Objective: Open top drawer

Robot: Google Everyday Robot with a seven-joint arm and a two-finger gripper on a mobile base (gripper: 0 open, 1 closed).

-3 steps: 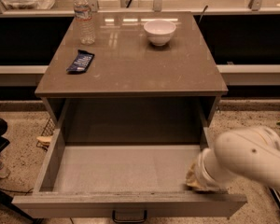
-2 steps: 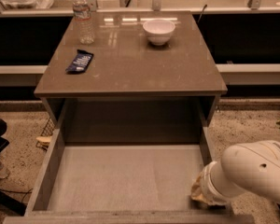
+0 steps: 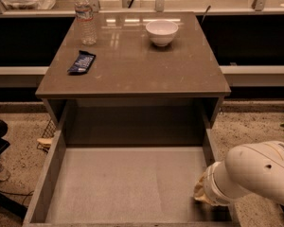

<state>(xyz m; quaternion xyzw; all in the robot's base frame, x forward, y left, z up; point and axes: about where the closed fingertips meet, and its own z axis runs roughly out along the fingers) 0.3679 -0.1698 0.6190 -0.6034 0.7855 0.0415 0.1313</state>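
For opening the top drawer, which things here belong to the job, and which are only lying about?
Job:
- wide light-grey top drawer, pulled far out
- gripper, at the drawer's right front corner

Lying about, on the brown tabletop:
- clear plastic water bottle
- white round bowl
- dark blue snack packet

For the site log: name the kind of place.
Likely an office break area: a water bottle, white bowl and snack bar on a countertop. The tool sits inside the open top drawer by its right wall.
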